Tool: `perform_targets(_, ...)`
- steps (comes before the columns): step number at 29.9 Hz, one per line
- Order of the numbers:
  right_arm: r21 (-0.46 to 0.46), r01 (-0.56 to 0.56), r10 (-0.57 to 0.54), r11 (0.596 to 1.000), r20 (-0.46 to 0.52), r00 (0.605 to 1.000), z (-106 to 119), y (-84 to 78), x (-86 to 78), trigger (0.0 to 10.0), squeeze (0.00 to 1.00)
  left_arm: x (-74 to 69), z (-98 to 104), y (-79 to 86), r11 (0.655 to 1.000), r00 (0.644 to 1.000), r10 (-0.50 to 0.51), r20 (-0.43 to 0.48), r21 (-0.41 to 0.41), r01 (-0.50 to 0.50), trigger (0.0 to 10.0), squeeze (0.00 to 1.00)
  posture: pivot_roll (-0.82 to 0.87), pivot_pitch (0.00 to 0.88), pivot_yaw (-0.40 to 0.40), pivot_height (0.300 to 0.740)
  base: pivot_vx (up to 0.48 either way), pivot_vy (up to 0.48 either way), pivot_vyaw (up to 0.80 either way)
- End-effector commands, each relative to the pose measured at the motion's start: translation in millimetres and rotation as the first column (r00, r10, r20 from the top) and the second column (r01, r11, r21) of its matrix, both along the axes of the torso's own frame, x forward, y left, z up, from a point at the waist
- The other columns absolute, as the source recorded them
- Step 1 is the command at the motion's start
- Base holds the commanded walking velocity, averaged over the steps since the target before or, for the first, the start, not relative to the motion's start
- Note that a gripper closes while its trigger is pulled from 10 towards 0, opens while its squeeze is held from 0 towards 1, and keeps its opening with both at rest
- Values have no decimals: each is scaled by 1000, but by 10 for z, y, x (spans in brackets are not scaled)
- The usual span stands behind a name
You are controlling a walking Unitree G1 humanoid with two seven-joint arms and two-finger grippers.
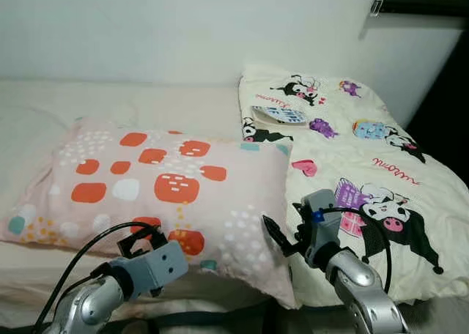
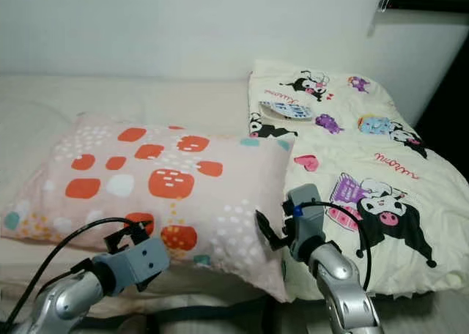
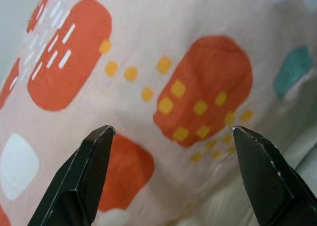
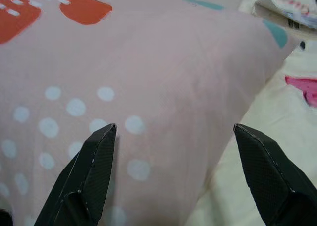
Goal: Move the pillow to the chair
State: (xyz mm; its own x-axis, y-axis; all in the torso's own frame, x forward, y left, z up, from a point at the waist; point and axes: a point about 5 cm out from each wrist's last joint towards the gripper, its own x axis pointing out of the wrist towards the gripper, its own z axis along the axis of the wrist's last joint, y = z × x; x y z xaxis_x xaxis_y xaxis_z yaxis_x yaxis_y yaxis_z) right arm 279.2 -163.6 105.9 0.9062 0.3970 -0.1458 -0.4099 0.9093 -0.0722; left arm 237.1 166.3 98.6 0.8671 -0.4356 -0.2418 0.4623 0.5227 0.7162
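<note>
Head views, both eyes: pillow (image 1: pixel 161 195) lying flat on the bed (image 1: pixel 44 121), pink with orange and white patches, long side facing the robot, right end just touching a cartoon-print blanket (image 1: pixel 366 165). Small printed packet (image 1: pixel 280 114) resting on the far part of that blanket, well apart from both arms. Chair not being located in any picture. Left gripper (image 1: pixel 150 235) hanging at the near edge of the pillow around its middle; right gripper (image 1: pixel 277 235) standing at the near right corner. Judged as spacing the grips: placing one gripper at the middle of the near edge and the other at the right end of a wide, soft load, most likely for lifting with both arms without sagging or folding.

Left wrist view: left gripper (image 3: pixel 171 137) pointing at an orange patch with yellow dots. Both black fingers (image 3: pixel 89 176) spread wide apart, holding nothing; tips appearing close to the fabric, contact not confirmable.

Right wrist view: right gripper (image 4: pixel 173 137) pointing at the pink, white-dotted corner of the pillow, with the blanket lying beside it. Fingers (image 4: pixel 267 171) likewise spread wide, gripping nothing, fabric lying between and beyond the tips.

Judged stage: approaching for the grasp, pillow not yet lifted. Judged need: advancing both grippers into the pillow edge before closing, since loose cover fabric risks slipping free.
</note>
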Motion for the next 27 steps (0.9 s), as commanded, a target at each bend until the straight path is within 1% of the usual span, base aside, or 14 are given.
perform_targets(1, -7, -18, 18, 1000, 24, 1000, 98, 44, 23, 10000, 0, 24, -8, 8, 1000, 1000, 15, 12, -10, -15, 10000, 0, 56, 0, -83, 420, 0, 0, 0)
perform_targets(3, 5, -24, 24, 1000, 32, 999, 143, 62, 24, 10000, 0, 26, 0, -22, 1000, 1000, 14, 26, -17, -14, 10000, 0, 48, 0, -81, 415, 0, 0, 0)
perform_targets(4, 17, -36, 35, 999, 45, 998, 203, 94, 23, 10000, 0, 17, -9, -76, 1000, 999, 3, 33, -27, -2, 10000, 0, 31, 0, -78, 410, 0, 0, 0)
perform_targets(7, 24, -45, 44, 999, 54, 998, 244, 116, 22, 10000, 0, 9, -15, -113, 999, 999, -5, 36, -34, 7, 10000, 0, 31, 0, -78, 405, 0, 0, 0)
perform_targets(9, 47, -63, 59, 997, 81, 995, 380, 171, -13, 10000, 0, 32, -7, -165, 1000, 998, -8, 66, -30, 10, 10000, 0, 9, 0, -71, 395, 0, 0, 0)
perform_targets(12, 68, -74, 68, 995, 86, 994, 432, 208, -70, 10000, 0, 73, -50, -131, 1000, 997, 16, 69, -18, -15, 10000, 0, -1, 0, -66, 382, 0, 0, 0)
perform_targets(14, 78, -76, 70, 994, 82, 994, 434, 223, -119, 10000, 0, 67, -89, -94, 1000, 998, 21, 67, 3, -21, 10000, 0, -6, 0, -62, 382, 0, 0, 0)
perform_targets(16, 94, -76, 69, 993, 80, 994, 438, 241, -158, 10000, 0, 68, -100, -67, 999, 997, 32, 76, 3, -33, 10000, 0, -7, 0, -56, 382, 0, 0, 0)
perform_targets(18, 94, -76, 69, 993, 80, 994, 438, 241, -158, 10000, 0, 68, -100, -67, 999, 997, 32, 76, 3, -33, 10000, 0, -7, 0, -56, 382, 0, 0, 0)
perform_targets(21, 108, -75, 67, 991, 80, 995, 452, 275, -197, 10000, 0, 75, -97, -61, 999, 995, 31, 96, 14, -32, 10000, 0, -12, 0, -33, 382, 0, 0, 0)
perform_targets(22, 113, -74, 65, 991, 80, 995, 462, 289, -214, 10000, 0, 74, -96, -59, 999, 994, 27, 104, 23, -30, 10000, 0, -14, 0, -30, 382, 0, 0, 0)
perform_targets(24, 141, -60, 50, 988, 71, 996, 504, 320, -270, 10000, 0, 113, -157, -29, 997, 993, 22, 116, 64, -30, 10000, 0, -35, 0, -6, 382, 0, 0, 0)
perform_targets(25, 141, -60, 50, 988, 71, 996, 504, 320, -270, 10000, 0, 113, -157, -29, 997, 993, 22, 116, 64, -30, 10000, 0, -35, 0, -6, 382, 0, 0, 0)
perform_targets(27, 170, -43, 34, 984, 52, 998, 535, 338, -350, 10000, 0, 172, -201, 36, 994, 990, 35, 139, 99, -49, 10000, 0, -54, 7, 9, 382, 0, 0, 0)
